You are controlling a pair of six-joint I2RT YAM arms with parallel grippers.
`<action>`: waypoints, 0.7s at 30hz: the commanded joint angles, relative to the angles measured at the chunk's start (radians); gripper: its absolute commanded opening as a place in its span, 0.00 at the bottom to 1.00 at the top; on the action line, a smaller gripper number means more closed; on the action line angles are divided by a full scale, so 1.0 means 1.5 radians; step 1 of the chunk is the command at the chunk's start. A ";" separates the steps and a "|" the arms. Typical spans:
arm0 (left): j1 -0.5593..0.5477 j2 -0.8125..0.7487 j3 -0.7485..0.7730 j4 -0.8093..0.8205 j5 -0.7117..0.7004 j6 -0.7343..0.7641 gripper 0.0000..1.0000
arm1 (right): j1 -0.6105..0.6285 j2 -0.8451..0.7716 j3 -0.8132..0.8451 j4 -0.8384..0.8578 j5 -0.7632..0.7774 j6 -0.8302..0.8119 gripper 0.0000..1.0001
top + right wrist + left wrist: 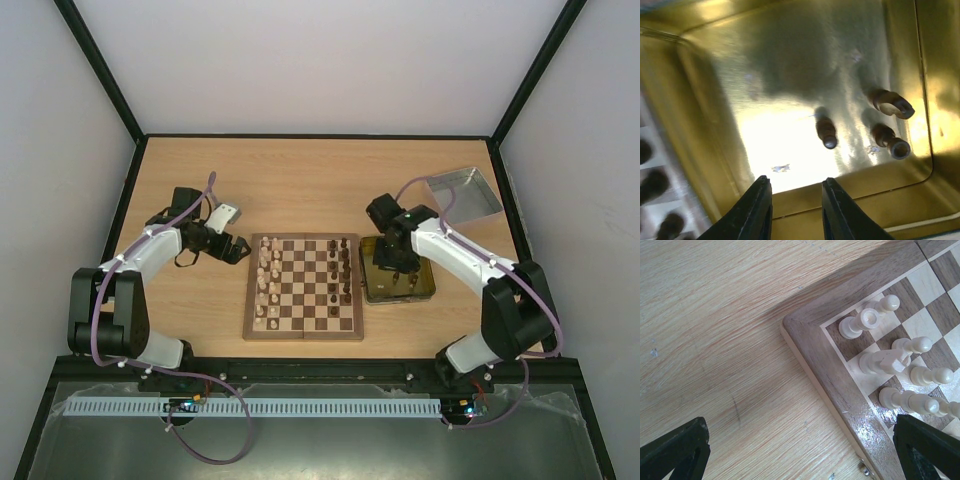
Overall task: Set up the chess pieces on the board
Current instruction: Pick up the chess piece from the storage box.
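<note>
Place: robot lab test cell
Enclosure: plain white walls (300,60) in a black frame (100,68)
Bench: wooden table (300,180); left arm (140,262) and right arm (465,258) bolted at its near edge
Wiring: purple cables (180,215), white slotted duct (250,407)

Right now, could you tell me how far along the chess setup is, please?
Mostly done. The pale pieces stand in two files on the left side of the board, and most dark pieces line its right. In hand: the right gripper hovers open over the gold tin, where three dark pieces sit. The left gripper is open and empty beside the board's corner. Left: moving those three across.
</note>
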 commanded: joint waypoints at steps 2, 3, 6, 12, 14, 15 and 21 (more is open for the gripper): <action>-0.003 0.008 -0.003 -0.007 0.008 0.001 1.00 | -0.071 0.020 -0.066 0.053 -0.048 -0.053 0.27; -0.003 0.008 -0.003 -0.007 0.009 0.002 1.00 | -0.078 0.025 -0.072 0.058 -0.050 -0.057 0.27; -0.003 0.010 -0.003 -0.006 0.011 0.003 1.00 | -0.091 0.032 -0.081 0.069 -0.055 -0.063 0.27; -0.004 0.011 -0.002 -0.006 0.012 0.002 1.00 | -0.100 0.046 -0.083 0.083 -0.060 -0.070 0.26; -0.005 0.011 -0.002 -0.006 0.011 0.002 1.00 | -0.103 0.051 -0.085 0.091 -0.060 -0.072 0.26; -0.005 0.011 -0.002 -0.007 0.011 0.002 1.00 | -0.105 0.054 -0.087 0.094 -0.060 -0.074 0.26; -0.005 0.010 -0.002 -0.007 0.009 0.000 1.00 | -0.114 0.070 -0.102 0.114 -0.061 -0.076 0.26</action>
